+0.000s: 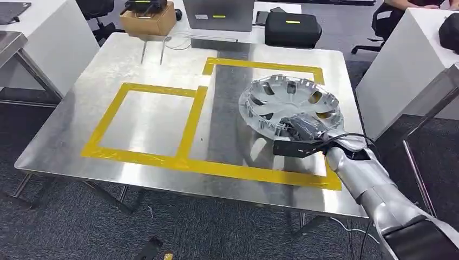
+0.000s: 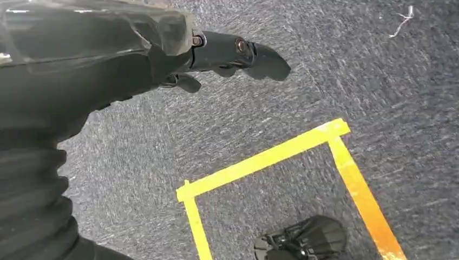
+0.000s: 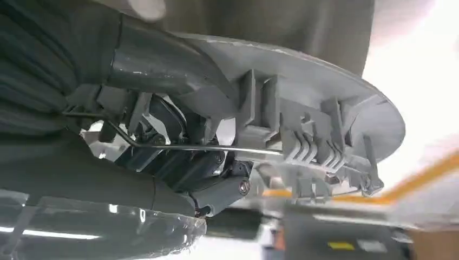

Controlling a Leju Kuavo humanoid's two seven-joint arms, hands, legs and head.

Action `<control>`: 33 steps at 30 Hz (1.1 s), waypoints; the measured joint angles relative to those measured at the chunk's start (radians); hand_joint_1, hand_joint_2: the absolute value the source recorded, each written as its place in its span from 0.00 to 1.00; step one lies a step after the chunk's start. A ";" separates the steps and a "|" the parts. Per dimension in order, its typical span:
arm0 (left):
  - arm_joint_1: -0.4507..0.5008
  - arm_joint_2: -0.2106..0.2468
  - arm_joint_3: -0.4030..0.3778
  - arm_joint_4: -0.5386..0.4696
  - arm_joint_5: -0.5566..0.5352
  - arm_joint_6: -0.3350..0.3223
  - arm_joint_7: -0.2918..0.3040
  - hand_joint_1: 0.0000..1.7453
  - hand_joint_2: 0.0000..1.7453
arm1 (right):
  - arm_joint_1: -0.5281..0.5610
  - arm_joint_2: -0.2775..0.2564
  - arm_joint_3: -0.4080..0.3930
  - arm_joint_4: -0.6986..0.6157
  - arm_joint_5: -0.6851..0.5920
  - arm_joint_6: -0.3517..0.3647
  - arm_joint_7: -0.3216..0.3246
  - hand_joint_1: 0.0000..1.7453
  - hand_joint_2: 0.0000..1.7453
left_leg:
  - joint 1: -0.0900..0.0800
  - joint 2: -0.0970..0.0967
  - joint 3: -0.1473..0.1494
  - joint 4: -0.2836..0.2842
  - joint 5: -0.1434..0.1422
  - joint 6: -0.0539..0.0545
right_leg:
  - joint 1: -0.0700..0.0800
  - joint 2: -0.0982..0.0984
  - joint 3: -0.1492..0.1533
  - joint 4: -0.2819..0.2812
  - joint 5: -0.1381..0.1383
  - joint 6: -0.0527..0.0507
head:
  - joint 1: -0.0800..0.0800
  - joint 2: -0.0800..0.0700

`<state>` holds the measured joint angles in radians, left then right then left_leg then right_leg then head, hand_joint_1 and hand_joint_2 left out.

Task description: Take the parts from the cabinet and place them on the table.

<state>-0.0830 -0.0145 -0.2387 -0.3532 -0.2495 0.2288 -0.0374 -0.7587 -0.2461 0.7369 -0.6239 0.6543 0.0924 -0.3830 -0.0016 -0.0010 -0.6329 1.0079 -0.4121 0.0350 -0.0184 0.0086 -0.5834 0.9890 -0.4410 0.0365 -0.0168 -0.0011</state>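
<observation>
Tape marks the steel table (image 1: 162,59) into two yellow outlines: on the left a smaller square (image 1: 105,135) with bare metal inside it, and beside it a larger rectangle (image 1: 260,64) that takes up the right part of the top, presumably as drop zones so each part gets a fixed spot. Inside that larger outline, toward its right side, sits the task's part, a silver wheel cover (image 1: 289,103), tilted with its near edge raised off the metal; whether its far rim touches the surface is hard to tell. The tilt follows from the grip: the right hand (image 1: 300,130) clamps the near rim, and the right wrist view shows the thick thumb (image 3: 162,62) pressed on one face of the wheel cover (image 3: 325,92) while darker fingers (image 3: 184,162) curl under among the clips and the wire retaining ring, so the part is pinched, not resting free. It looks like the placing step is nearly done, with release left. At the far edge of the table stand a cardboard box (image 1: 147,19) with a dark device on top, and a black case (image 1: 292,27), closed, contents hidden. The left hand (image 2: 233,51) hangs over carpet marked with yellow floor tape (image 2: 270,157), fingers extended and holding nothing
</observation>
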 joint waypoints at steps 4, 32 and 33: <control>-0.003 -0.003 -0.015 0.000 0.004 0.015 -0.002 0.00 1.00 | 0.027 0.003 0.041 -0.087 -0.026 -0.042 -0.007 1.00 1.00 | 0.008 -0.001 0.020 -0.026 0.017 0.021 | -0.001 -0.004 -0.088 0.178 -0.084 -0.011 | 0.004 0.000; 0.018 0.016 -0.050 0.026 0.107 0.069 -0.008 0.00 0.00 | 0.027 -0.021 0.168 -0.239 -0.097 0.003 0.068 0.00 0.00 | 0.010 -0.001 0.043 -0.022 -0.005 0.013 | -0.003 -0.006 -0.033 0.007 0.024 0.003 | 0.002 0.000; 0.018 0.016 -0.050 0.026 0.112 0.079 -0.009 0.00 0.00 | 0.024 -0.020 0.172 -0.239 -0.083 -0.039 0.083 0.00 0.00 | 0.008 -0.001 0.044 -0.024 -0.002 0.018 | -0.002 -0.006 -0.048 0.041 0.002 -0.001 | 0.003 0.000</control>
<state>-0.0649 0.0015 -0.2884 -0.3269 -0.1377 0.3074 -0.0462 -0.7348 -0.2659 0.9086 -0.8633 0.5718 0.0532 -0.3003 0.0065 -0.0017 -0.5892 0.9837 -0.4146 0.0534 -0.0202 0.0027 -0.6311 1.0303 -0.4393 0.0355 -0.0141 -0.0011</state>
